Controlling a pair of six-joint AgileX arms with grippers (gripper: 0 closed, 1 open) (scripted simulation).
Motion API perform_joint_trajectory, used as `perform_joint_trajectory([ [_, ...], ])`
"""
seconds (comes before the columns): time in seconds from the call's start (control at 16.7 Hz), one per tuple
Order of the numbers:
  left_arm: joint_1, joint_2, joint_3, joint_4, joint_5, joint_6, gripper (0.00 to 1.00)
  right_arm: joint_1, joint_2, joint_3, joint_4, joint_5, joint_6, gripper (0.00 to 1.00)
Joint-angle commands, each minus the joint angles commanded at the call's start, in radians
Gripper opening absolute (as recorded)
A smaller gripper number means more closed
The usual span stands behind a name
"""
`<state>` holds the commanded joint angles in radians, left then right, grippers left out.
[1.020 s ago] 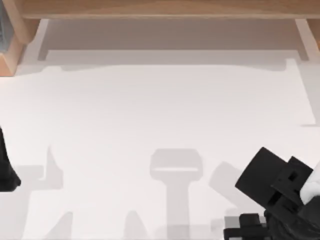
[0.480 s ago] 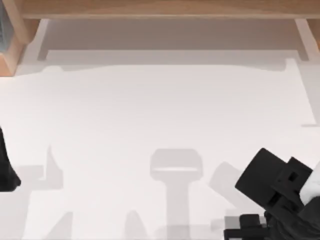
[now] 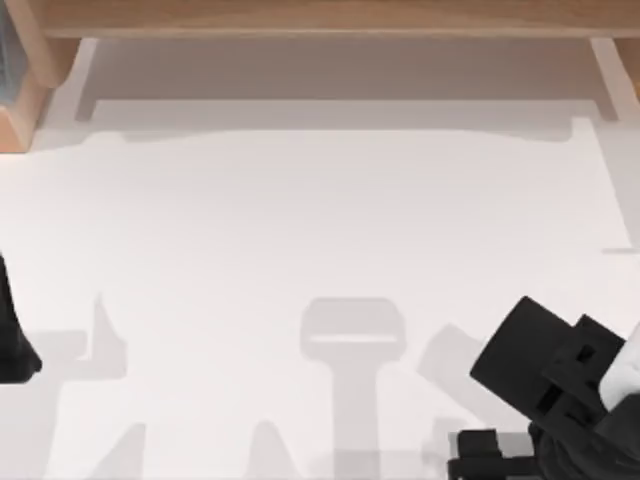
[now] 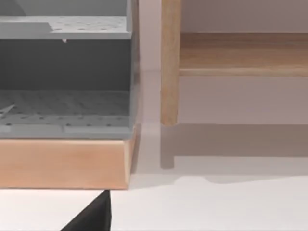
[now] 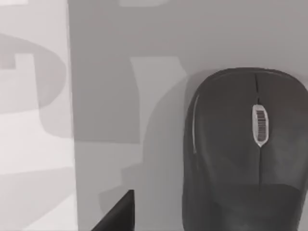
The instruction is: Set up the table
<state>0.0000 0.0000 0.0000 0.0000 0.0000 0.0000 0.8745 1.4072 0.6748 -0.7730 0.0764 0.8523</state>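
Note:
The table [image 3: 320,220] is a broad white top with light wooden boards [image 3: 330,18] along its far edge. My right gripper [image 3: 478,455] hangs over the near right part of the table. Its wrist view looks down on a dark grey computer mouse [image 5: 243,154] lying on a grey pad [image 5: 106,96], with white table [image 5: 33,144] beside the pad. A black tip of that gripper [image 5: 118,214] shows close to the mouse, not touching it. My left arm [image 3: 12,340] stays parked at the left edge.
A grey perforated rack [image 4: 65,72] on a wooden base [image 4: 65,161] stands at the far left corner, with a wooden post [image 4: 169,62] next to it. Arm shadows fall across the near half of the table.
A finger of the right gripper has shifted slightly to the left near the table's front edge. The left arm has not moved.

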Motion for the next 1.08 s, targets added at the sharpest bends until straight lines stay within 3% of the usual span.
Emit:
perform_joint_trajectory([
  [0.6, 0.0, 0.0, 0.0, 0.0, 0.0, 0.0, 1.0, -0.011, -0.013, -0.003, 0.023, 0.003, -0.019, 1.0],
  [0.84, 0.0, 0.0, 0.0, 0.0, 0.0, 0.0, 1.0, -0.094, -0.07, -0.053, 0.2, 0.014, -0.147, 1.0],
  [1.08, 0.0, 0.0, 0.0, 0.0, 0.0, 0.0, 1.0, -0.253, -0.103, -0.177, 0.531, 0.018, -0.339, 1.0],
])
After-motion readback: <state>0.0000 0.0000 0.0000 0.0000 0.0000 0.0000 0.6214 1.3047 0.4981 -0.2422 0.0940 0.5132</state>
